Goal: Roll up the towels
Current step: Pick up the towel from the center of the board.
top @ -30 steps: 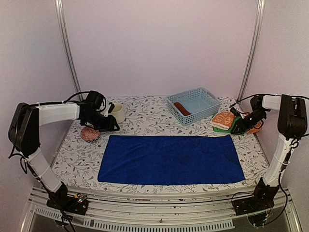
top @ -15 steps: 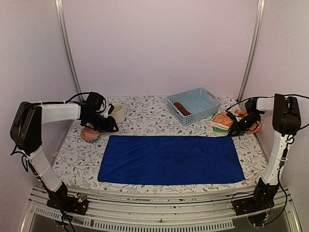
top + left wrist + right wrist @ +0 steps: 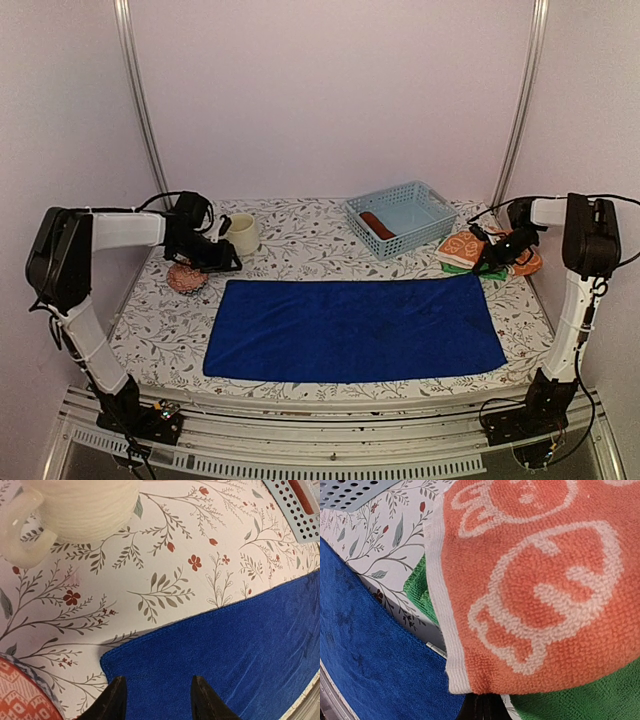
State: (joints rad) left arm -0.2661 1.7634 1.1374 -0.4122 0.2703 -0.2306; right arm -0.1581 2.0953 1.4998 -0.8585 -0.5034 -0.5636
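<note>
blue towel (image 3: 355, 328) is spread flat mid-table, long axis running left-right, short edges facing each arm. left gripper (image 3: 159, 700) hangs just over its far-left corner, fingers apart, nothing between them, and the corner's hem lies right ahead of the tips. the left arm is clearly nearer that end. cream mug (image 3: 241, 234) sits just beyond it, and a small orange patterned cloth (image 3: 20, 700) is beside the corner.

right gripper (image 3: 490, 262) is at the far-right side, down at the blue towel's far-right corner, just beside the stacked orange towel (image 3: 535, 580) on the green towel (image 3: 580, 700). its fingers are together, with the blue hem right at the tips. can't tell if the hem is actually pinched.

rust-brown towel (image 3: 377, 224) sits already rolled in the lattice basket (image 3: 432, 203) at the back.

my read: the next move depends on the far long edge. both grippers sit near its two corners, so a roll would likely go from the far edge toward the bases. the right one is already at blue's corner.
</note>
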